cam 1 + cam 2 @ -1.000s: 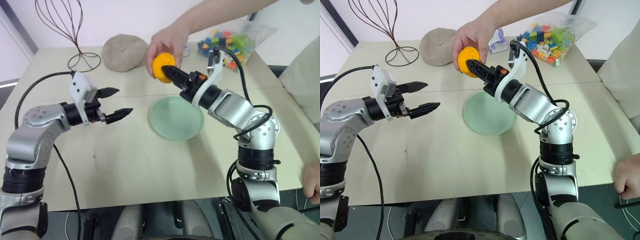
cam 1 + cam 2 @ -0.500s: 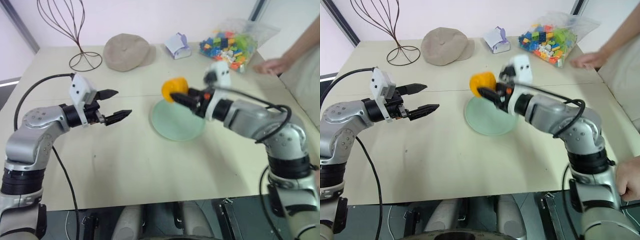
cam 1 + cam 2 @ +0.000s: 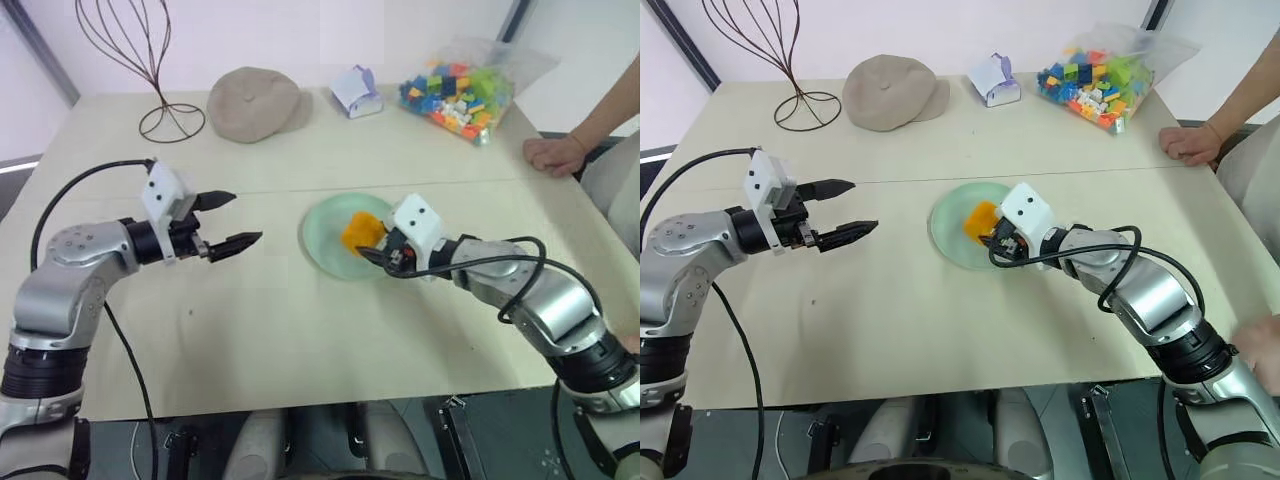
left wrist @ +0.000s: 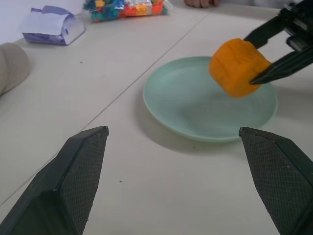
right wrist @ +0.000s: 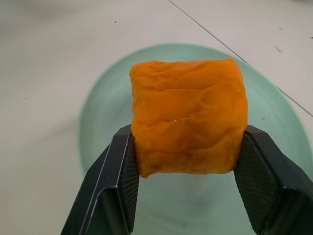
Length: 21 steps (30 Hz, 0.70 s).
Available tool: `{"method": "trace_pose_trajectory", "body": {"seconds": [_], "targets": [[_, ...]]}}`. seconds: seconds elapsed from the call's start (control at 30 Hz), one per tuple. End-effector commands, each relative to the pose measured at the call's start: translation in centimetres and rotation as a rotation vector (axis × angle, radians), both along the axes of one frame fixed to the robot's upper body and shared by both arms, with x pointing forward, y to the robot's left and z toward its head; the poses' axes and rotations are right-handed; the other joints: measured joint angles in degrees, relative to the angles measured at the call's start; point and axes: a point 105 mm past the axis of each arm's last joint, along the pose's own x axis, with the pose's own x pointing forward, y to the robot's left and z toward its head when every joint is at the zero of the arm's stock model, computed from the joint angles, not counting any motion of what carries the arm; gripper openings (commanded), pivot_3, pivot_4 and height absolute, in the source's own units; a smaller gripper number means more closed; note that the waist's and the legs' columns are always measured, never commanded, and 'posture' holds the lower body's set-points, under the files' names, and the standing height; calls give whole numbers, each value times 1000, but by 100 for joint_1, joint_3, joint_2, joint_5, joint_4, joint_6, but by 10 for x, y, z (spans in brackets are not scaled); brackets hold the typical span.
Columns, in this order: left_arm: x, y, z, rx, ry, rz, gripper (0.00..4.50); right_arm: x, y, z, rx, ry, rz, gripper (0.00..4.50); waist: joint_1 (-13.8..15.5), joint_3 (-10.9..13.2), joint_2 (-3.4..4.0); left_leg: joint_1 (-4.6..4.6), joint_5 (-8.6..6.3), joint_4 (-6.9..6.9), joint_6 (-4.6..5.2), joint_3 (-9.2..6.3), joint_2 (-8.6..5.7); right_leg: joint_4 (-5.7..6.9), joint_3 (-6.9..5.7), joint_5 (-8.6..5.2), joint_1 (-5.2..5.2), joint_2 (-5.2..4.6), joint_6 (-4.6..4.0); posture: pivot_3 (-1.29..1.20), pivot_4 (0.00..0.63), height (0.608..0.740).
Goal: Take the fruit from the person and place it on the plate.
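Fruit (image 3: 359,229) sits pinched in the right gripper (image 3: 372,247), low over the plate (image 3: 325,242) — head views put it above the plate's right half, the orange flesh squashed to a blocky shape. The left gripper (image 3: 226,222) hangs to the left of the plate, well apart from it, fingers spread with nothing between them. At the far right table edge the person (image 3: 553,154) rests a hand on the table. A beige cap (image 3: 255,103), a wire stand (image 3: 171,122), a small folded paper box (image 3: 357,91) and a bag of coloured blocks (image 3: 460,88) line the back of the table (image 3: 300,330).

Left wrist view: both black fingers (image 4: 76,177) stand wide apart; between them lie the plate and the fruit, clamped by the other gripper's two fingers just above the plate's surface — whether it touches the plate I cannot tell.

Right wrist view: the two pads (image 5: 128,179) press the fruit's sides, the plate's mint surface directly behind it.
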Motion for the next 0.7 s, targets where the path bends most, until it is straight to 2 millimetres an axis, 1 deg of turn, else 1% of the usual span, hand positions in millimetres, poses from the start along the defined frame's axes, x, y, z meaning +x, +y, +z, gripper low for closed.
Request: {"method": "trace_pose_trajectory", "body": {"seconds": [0.03, 0.07, 0.1, 0.13, 0.17, 0.2, 0.27, 0.33, 0.4, 0.47, 0.53, 0.6, 0.63, 0.7], "targets": [[-5, -2, 8, 18, -45, -15, 4500, 5, 0, 5, -9, -51, 9, 2108, -1, 0, 0, 0, 0, 0, 0, 0, 0, 0, 0, 0, 0, 0, 0, 0, 150, 740], [-6, -2, 8, 18, -45, -15, 4500, 6, 0, 4, -12, -54, 5, 2108, -1, 0, 0, 0, 0, 0, 0, 0, 0, 1, 0, 0, 0, 0, 0, 0, 150, 740], [-6, -2, 8, 17, -45, -15, 4500, 9, -2, 2, -24, -62, -4, 3161, -1, 0, 0, 0, 0, 0, 0, 0, 0, 1, 0, 0, 0, 0, 0, 0, 150, 740], [-6, -2, 8, 17, -45, -14, 4500, 11, -3, 1, -34, -65, -11, 3493, -1, 0, 0, 0, 0, 0, 0, 0, 0, 1, 0, 0, 0, 0, 0, 0, 150, 740], [-6, -2, 8, 17, -45, -13, 4500, 12, -4, 0, -35, -65, -12, 4058, 1, 0, 0, 0, 0, 0, 0, 0, 0, 1, 0, 0, 0, 0, 0, 0, 150, 740], [-7, -2, 8, 17, -45, -13, 4500, 12, -4, 0, -34, -64, -11, 4457, 2, 0, 0, 0, 0, 0, 0, 0, 0, 1, 0, 0, 0, -1, 0, 0, 150, 740], [-7, -2, 9, 14, -43, -13, 4500, 13, -6, 5, -38, -74, -6, 4457, 0, 0, 0, 0, 0, 0, 0, 0, -1, 1, 0, 0, 0, -2, 0, 0, 150, 740], [-8, -3, 10, 4, -36, -19, 4500, 12, -11, 14, -31, -85, 1, 4457, 0, 0, 0, 1, 0, 0, 0, -1, -1, 1, 0, 0, 0, -2, 0, 0, 150, 740], [-11, -4, 11, -2, -27, -36, 4500, 8, -19, 36, 19, -94, 12, 4457, 8, 0, 0, 0, 0, 0, 0, -1, -1, 1, -1, 0, 0, -2, 0, 0, 150, 740], [-13, -4, 14, -13, -21, -44, 4500, -5, -26, 66, 92, -110, 58, 4457, 13, 0, 0, 0, 0, 0, 0, -2, -2, 0, -1, 1, 2, -3, 0, 0, 150, 740], [-15, -4, 15, -17, -18, -48, 4500, -27, -31, 92, 137, -125, 144, 4457, 19, 1, 2, 0, 0, 0, 0, -2, -2, -1, -2, 1, 2, -4, 0, 0, 150, 740], [-15, -4, 15, -20, -14, -47, 4500, -47, -38, 105, 149, -110, 192, 4457, 14, 1, 1, 1, -1, -2, 1, -7, -1, -4, -5, 0, 6, -3, 0, 0, 150, 740], [-15, -3, 15, -22, -12, -47, 4500, -53, -40, 110, 158, -103, 199, 4457, 14, 1, 1, 1, -1, -2, 1, -10, 0, -7, -9, 0, 10, -3, 0, 0, 150, 740], [-14, -4, 15, -26, -9, -50, 4500, -58, -45, 115, 175, -97, 182, 4457, 7, 0, 1, 4, -2, -2, 1, -12, 1, -8, -11, 0, 15, -3, 0, 0, 150, 740]]}}
